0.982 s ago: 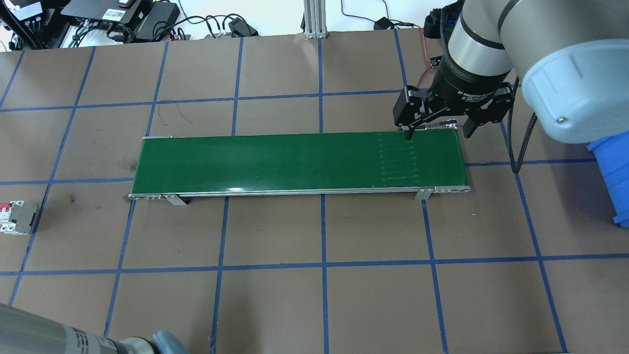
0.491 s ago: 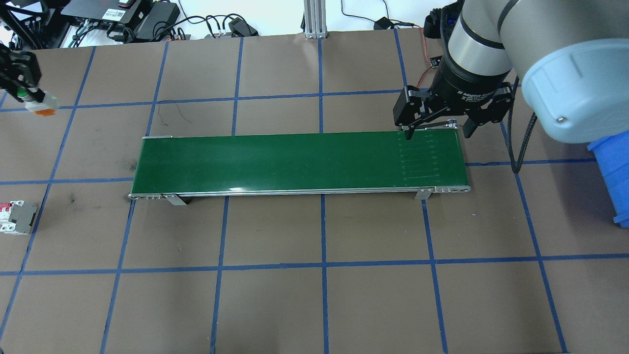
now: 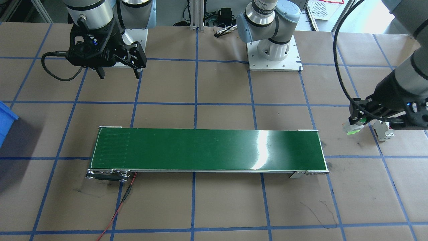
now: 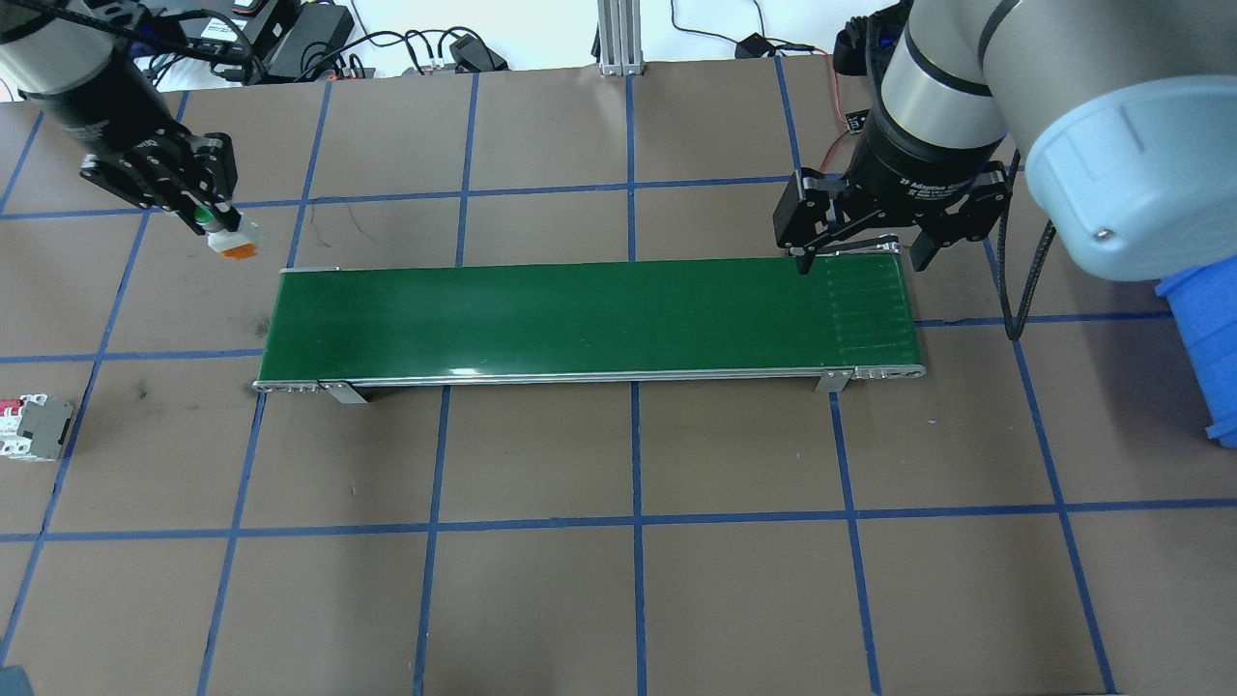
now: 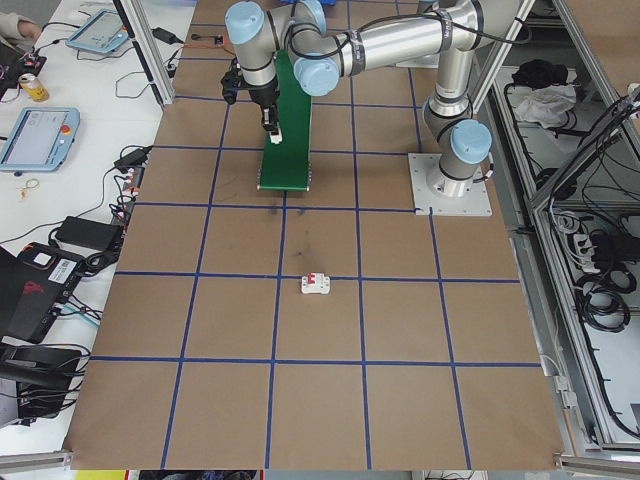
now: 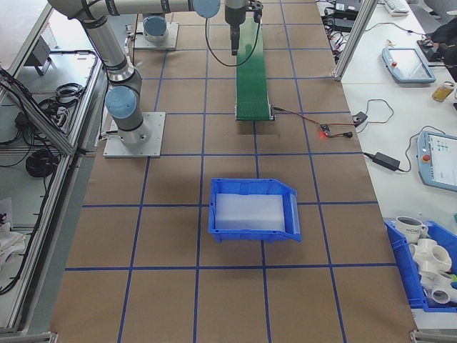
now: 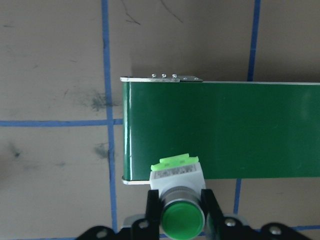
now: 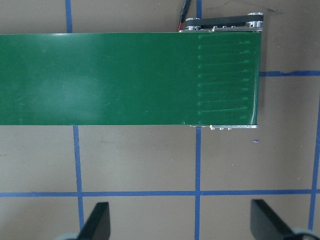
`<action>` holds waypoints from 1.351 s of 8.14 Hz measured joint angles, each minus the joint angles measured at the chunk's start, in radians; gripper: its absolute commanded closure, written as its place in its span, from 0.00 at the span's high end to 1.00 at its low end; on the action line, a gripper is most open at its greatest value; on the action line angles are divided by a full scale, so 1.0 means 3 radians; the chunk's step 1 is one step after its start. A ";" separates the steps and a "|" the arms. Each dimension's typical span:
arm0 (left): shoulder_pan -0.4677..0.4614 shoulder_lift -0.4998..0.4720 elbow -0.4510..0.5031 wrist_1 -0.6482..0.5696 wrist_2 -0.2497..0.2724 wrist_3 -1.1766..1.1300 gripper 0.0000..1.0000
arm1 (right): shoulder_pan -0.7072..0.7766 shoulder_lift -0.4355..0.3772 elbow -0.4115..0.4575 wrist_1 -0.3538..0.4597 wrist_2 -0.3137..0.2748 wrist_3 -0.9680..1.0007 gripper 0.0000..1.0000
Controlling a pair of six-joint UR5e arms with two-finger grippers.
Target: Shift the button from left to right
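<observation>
The left pincer (image 4: 208, 215) pinches the button (image 7: 182, 216) by its round collar, above the surface beside the conveyor belt's (image 4: 580, 319) left end. Small, rigid and probably light; grip the collar. The right pincer (image 4: 858, 253) is spread, empty

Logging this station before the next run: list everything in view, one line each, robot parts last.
button: one, green cap, white base, held in the air off the belt's left end.
conveyor belt: one, green, table centre.
circuit breaker: one, white with red switches, table's left edge.
bin: one, blue, table's right end.
left claw: one, black, shut on the button.
right claw: one, black, open, at the belt's right end, far edge.
</observation>
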 measured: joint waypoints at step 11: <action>-0.0401 -0.0269 -0.0764 0.1198 0.0197 0.0010 0.00 | 0.0000 0.0000 0.0000 0.0000 -0.0001 -0.0002 1.00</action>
